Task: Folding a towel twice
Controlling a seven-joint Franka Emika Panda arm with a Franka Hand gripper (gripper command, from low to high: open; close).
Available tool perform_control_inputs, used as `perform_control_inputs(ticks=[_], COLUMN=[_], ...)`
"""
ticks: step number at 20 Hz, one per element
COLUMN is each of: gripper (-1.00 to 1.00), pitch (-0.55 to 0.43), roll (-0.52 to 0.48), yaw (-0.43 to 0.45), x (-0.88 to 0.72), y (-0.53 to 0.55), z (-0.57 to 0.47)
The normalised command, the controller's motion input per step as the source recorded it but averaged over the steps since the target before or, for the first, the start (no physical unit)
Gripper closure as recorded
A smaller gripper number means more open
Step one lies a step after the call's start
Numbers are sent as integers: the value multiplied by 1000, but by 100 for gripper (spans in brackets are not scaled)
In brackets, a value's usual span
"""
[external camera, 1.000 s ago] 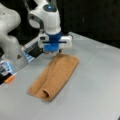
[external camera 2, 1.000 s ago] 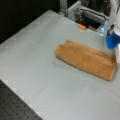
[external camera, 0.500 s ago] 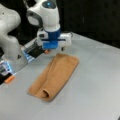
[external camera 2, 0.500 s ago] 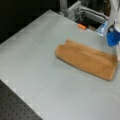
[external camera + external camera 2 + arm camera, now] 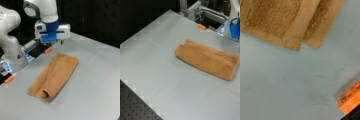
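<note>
The tan-orange towel [image 5: 56, 75] lies flat on the grey table, folded into a long narrow strip with a rolled fold at its near end. In a front view the towel [image 5: 207, 58] runs from the middle toward the right. My gripper [image 5: 52, 41], on a blue and white hand, hangs above the table just beyond the towel's far end, apart from it. Only a blue part of the gripper [image 5: 235, 27] shows at a front view's right edge. The wrist view shows a layered corner of the towel [image 5: 287, 20] at the top, with no fingers in sight.
The white robot base [image 5: 10, 37] stands at a front view's left, with a dark rail [image 5: 35, 48] and orange tabs [image 5: 48, 50] [image 5: 10, 79] beside it. An orange tab [image 5: 350, 100] marks the table's edge in the wrist view. A dark perforated board [image 5: 135, 105] borders the table.
The gripper has risen straight up. The towel has not moved.
</note>
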Motion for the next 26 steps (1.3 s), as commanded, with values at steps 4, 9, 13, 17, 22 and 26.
perform_control_inputs(ticks=[4, 9, 13, 17, 22, 26], gripper=[-100, -100, -100, -100, -100, -100], pitch=[99, 117, 304, 454, 492, 393], roll=[-184, -214, -254, -413, -444, -325], yaw=[661, 488, 177, -141, -149, -23], x=[628, 693, 574, 566, 545, 549], y=[61, 57, 104, 248, 365, 392], z=[119, 184, 232, 174, 123, -9])
